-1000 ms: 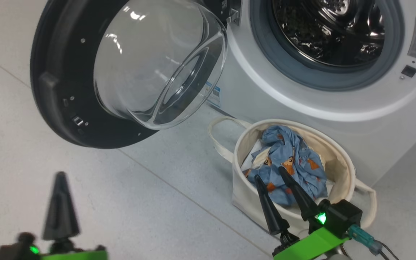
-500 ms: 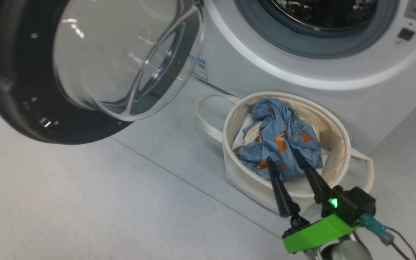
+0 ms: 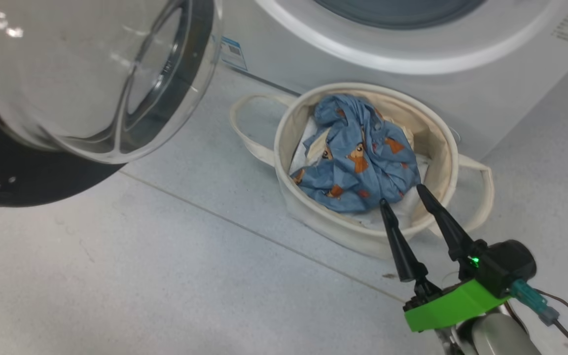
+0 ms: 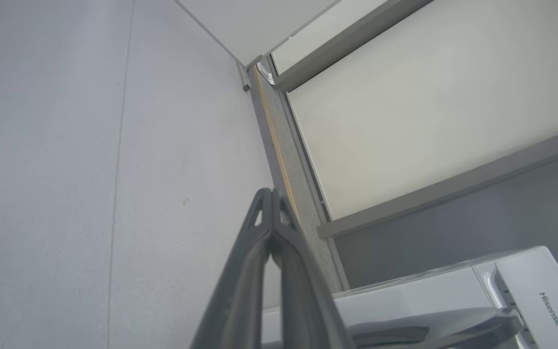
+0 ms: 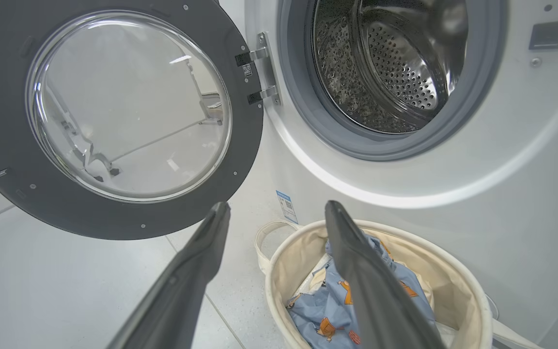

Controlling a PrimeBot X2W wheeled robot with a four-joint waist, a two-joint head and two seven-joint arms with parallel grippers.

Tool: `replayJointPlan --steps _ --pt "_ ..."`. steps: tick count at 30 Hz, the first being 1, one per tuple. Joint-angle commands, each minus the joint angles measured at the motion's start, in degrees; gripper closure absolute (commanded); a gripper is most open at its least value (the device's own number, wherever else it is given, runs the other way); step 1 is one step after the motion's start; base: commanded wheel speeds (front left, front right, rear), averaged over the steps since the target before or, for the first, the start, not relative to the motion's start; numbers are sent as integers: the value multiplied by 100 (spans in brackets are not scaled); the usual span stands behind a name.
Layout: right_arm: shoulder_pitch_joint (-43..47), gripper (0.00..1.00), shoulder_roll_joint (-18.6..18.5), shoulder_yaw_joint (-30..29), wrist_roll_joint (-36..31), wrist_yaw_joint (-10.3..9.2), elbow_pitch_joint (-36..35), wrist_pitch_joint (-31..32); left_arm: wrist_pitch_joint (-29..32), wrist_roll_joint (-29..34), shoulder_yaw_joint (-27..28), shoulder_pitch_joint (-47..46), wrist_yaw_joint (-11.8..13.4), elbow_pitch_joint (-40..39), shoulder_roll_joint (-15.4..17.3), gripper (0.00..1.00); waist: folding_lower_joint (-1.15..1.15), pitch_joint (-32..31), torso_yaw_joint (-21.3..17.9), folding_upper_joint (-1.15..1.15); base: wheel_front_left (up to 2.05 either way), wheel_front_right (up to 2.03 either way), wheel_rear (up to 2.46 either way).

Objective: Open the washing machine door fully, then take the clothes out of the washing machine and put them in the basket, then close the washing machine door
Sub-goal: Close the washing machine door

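Since the clothes lie in the basket, push the stiff door at its slick rim with your empty, closed left hand; your right hand is open, empty.

Glossy black-rimmed round door with domed glass, far left of the right claw: cut by left and top edges. White front-loading washer beyond the claw: top cropped; small blue label, print illegible. Blue animal-print garment just past the claw's tips hides what lies beneath it in the round cream canvas basket.
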Motion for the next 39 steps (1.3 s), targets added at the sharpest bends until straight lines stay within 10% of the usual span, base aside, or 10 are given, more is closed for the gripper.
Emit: replayJointPlan --steps 1,39 --pt "-117 0 -48 120 -44 3 -231 -28 248 -309 374 -244 247 84 456 100 0 179 -139 0 0 0 0" --pt "-351 0 72 146 -47 3 -192 -28 3452 -1478 -781 610 919 -2446 -193 100 0 242 -505 0 0 0 0"
